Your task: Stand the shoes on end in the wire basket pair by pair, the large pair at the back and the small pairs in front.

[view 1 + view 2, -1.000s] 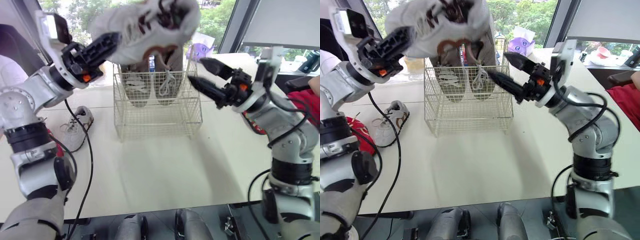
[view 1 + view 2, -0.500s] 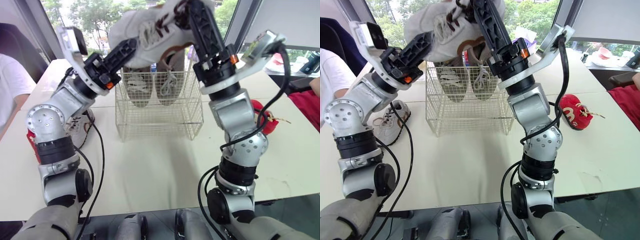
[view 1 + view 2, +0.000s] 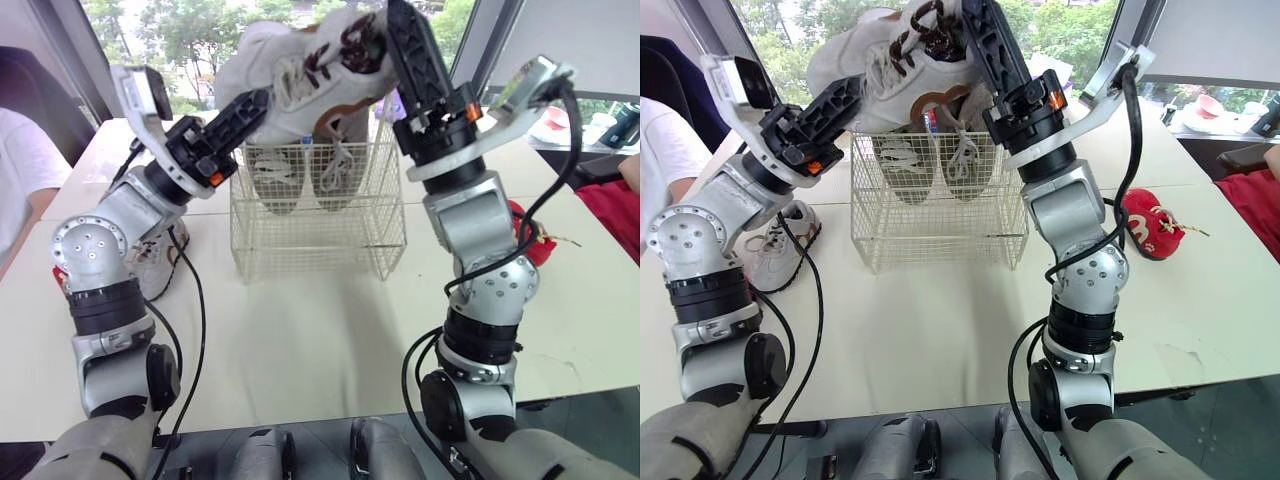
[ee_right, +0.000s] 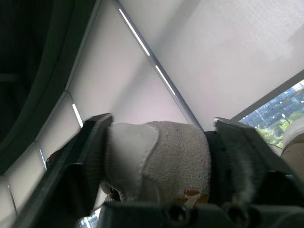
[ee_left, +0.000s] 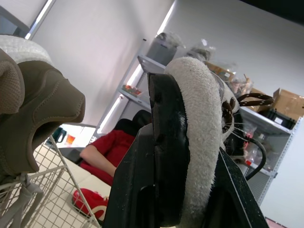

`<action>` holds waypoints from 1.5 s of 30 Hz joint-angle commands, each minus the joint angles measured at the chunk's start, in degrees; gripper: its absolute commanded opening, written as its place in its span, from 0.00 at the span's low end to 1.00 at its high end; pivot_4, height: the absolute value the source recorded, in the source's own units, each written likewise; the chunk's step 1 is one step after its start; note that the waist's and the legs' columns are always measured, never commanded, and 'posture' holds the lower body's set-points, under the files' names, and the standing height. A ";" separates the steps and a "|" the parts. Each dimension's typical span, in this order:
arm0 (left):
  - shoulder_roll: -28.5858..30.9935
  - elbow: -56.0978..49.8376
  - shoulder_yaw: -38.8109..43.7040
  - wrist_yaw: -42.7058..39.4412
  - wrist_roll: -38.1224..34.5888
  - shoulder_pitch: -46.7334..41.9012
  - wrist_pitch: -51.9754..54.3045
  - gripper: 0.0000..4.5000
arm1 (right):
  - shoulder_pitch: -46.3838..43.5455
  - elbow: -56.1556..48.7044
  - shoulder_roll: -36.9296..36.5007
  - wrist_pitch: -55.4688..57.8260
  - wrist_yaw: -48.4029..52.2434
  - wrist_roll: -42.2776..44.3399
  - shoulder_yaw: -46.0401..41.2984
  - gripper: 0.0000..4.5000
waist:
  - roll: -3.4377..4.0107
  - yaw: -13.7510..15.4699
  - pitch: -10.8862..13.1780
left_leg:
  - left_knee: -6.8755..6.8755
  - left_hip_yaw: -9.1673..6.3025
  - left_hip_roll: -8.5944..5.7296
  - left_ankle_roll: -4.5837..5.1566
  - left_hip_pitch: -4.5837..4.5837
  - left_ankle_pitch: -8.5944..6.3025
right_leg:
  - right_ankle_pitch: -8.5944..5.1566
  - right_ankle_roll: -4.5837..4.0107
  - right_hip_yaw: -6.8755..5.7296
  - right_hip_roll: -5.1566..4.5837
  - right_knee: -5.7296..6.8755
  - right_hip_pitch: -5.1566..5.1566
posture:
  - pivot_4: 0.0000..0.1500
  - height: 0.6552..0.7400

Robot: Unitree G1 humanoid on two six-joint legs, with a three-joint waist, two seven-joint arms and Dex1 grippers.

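A white table [image 3: 320, 330] bears a cream wire basket [image 3: 315, 240]. Above it, left gripper [image 3: 252, 103] clamps and right gripper [image 3: 402, 28] closes on a small white brown-laced shoe [image 3: 300, 72].

No legible text, label, brand name, number or sign found. White shoe [image 3: 890, 80]: no readable marking on its visible surfaces. Red shoe [image 3: 1152, 228]: white marks on its side, too small to read.

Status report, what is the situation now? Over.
Grippers: left gripper shut and right gripper closing on small white shoe. Held above basket. Inside it, two shoes stand.
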 commanded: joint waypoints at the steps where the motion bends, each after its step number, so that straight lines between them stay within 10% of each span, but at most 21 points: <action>1: 0.41 -2.30 -0.39 -0.18 -0.43 -0.24 -1.09 0.06 | -1.26 -1.33 -0.29 0.06 1.01 1.02 0.79 0.41 | 0.00 -0.03 0.00 | 0.00 0.00 0.00 0.00 0.00 0.00 | 0.00 0.00 0.00 0.00 0.00 0.00 | 1.00 1.00; 5: 0.97 -3.48 -2.32 -0.36 2.75 0.70 -1.94 0.06 | -2.04 -1.13 -1.06 0.46 0.78 1.69 0.47 0.26 | 0.00 -0.07 0.00 | 0.00 0.00 0.00 0.01 0.00 -0.01 | 0.00 0.00 0.00 0.00 0.00 0.00 | 1.00 1.00; 10: 4.38 -6.76 -7.22 -1.05 11.10 3.17 -4.28 0.59 | -7.82 2.47 -7.44 2.54 3.24 3.91 -2.87 0.26 | 0.01 0.00 0.01 | 0.00 0.01 -0.01 0.03 0.00 -0.02 | 0.00 -0.01 0.00 0.00 0.00 -0.01 | 1.00 1.00; 17: 11.23 -10.44 -8.30 -4.90 13.92 10.92 -3.37 0.59 | -18.10 12.12 -22.46 4.76 16.36 -0.91 -5.08 0.26 | 0.15 -0.10 0.10 | -0.07 0.07 0.01 0.13 -0.01 -0.08 | -0.01 -0.01 0.03 0.00 -0.05 -0.08 | 1.00 1.00; 24: 19.49 -15.65 -7.15 -8.53 14.96 17.29 -2.20 0.59 | -21.92 24.41 -40.25 -4.04 46.82 -23.61 7.66 0.26 | 0.13 -0.06 0.09 | -0.08 0.08 0.05 0.28 -0.06 -0.18 | -0.02 -0.02 0.00 0.03 -0.57 -0.01 | 1.00 1.00; 32: 20.23 -18.80 -4.61 -5.19 12.19 18.56 -0.90 0.59 | -22.59 43.40 -36.39 -32.47 61.09 -45.48 16.39 0.26 | 0.13 -0.07 0.10 | -0.08 0.13 0.08 0.15 -0.11 -0.10 | 0.02 -0.01 0.01 0.04 -0.71 0.00 | 1.00 1.00; 42: 21.54 -20.00 -4.34 -3.99 12.39 20.49 -0.77 0.59 | -25.17 61.37 -30.82 -41.10 70.88 -50.11 15.83 0.26 | 0.13 0.03 0.10 | -0.08 0.13 0.07 -0.18 -0.13 0.08 | 0.02 -0.02 0.00 0.03 -0.74 0.03 | 1.00 1.00; 45: 21.64 -20.20 -4.35 -3.49 12.53 21.05 -0.81 0.61 | -25.86 64.44 -30.35 -42.03 71.62 -50.84 15.34 0.55 | 0.13 -0.12 0.10 | -0.09 0.13 0.07 -0.19 -0.12 0.09 | 0.02 -0.02 0.00 0.03 -0.73 0.02 | 1.00 1.00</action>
